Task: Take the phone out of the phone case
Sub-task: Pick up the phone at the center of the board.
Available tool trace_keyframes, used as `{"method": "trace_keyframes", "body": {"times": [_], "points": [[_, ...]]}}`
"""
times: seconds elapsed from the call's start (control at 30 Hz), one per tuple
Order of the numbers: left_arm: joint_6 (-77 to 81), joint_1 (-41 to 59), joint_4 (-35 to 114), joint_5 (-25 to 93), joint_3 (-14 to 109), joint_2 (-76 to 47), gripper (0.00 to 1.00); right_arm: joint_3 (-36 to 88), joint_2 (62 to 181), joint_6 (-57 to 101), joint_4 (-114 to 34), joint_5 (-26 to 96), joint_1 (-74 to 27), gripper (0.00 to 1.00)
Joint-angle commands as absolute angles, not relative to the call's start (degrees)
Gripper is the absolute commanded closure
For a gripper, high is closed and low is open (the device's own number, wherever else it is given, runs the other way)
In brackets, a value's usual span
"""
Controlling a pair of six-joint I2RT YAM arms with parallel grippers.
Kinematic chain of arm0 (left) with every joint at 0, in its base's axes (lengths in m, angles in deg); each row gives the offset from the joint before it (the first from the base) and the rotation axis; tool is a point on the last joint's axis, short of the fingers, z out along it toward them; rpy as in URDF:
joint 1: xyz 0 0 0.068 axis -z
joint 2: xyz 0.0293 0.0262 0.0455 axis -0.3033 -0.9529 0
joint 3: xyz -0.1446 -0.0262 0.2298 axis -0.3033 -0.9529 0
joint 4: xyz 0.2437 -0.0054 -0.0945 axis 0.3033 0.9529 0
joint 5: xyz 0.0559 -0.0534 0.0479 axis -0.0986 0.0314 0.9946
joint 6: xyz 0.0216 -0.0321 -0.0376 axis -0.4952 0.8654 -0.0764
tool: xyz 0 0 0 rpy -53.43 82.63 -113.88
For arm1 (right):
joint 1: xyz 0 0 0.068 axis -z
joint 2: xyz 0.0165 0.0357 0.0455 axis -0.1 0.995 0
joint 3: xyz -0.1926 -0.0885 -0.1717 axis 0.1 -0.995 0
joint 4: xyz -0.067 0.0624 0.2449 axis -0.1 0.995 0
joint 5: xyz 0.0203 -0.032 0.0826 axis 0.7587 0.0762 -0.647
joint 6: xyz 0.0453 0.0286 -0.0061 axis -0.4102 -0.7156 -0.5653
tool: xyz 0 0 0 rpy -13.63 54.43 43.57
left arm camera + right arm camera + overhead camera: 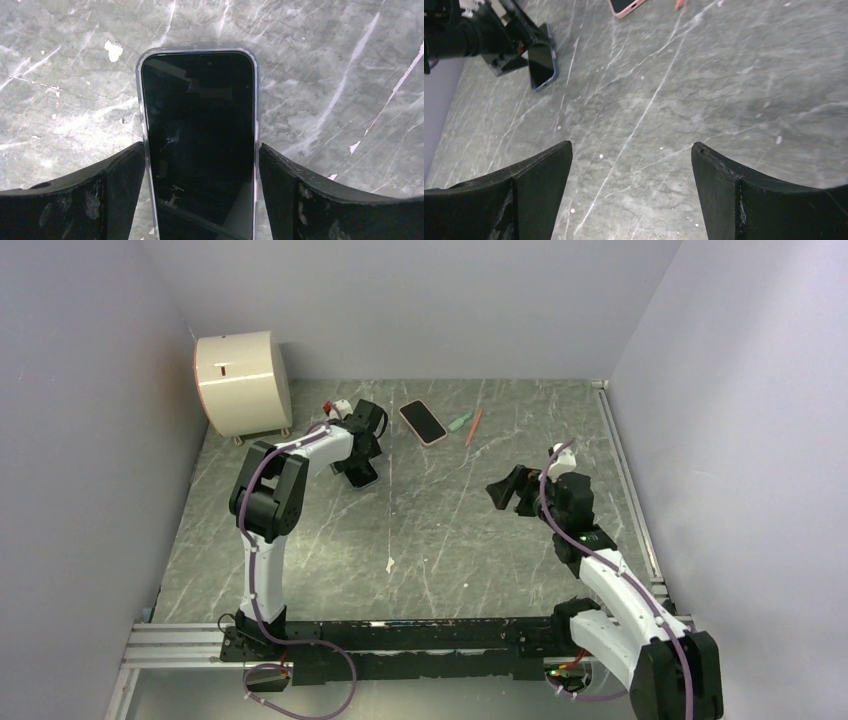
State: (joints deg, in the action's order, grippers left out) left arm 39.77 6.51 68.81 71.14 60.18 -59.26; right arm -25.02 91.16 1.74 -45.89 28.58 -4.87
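A black phone [200, 140] in a clear, bluish-edged case lies screen up between the fingers of my left gripper [201, 165]. Both fingers are at the case's long sides, and the gripper is closing on it, low over the grey marble table. In the top view this gripper [360, 472] is left of centre with the phone [364, 478] at its tip. The right wrist view shows the phone [542, 62] sticking out of the left gripper. My right gripper [503, 490] is open and empty over bare table [631, 150], well right of the phone.
A second phone in a pink case [422, 422] lies at the back, its corner also in the right wrist view [624, 6]. A green pen [459, 422] and an orange pen [474, 426] lie beside it. A white rounded box [243, 383] stands back left. Walls enclose the table.
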Motion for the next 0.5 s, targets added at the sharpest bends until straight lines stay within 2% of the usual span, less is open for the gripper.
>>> {"method": "trace_keyframes", "body": {"times": [0.0,0.33,0.47], "points": [[34.71,7.03,72.67,66.77,58.62,-60.07,0.18,-21.98,93.54,1.97,-50.26,28.54,-8.67,0.09],[25.67,10.90,67.73,63.79,49.00,-50.84,0.23,-20.39,100.72,0.29,-54.73,30.50,-15.40,0.09],[27.72,10.99,68.27,65.80,47.17,-49.83,0.17,-19.85,102.43,0.30,-56.08,30.73,-16.74,0.09]]}}
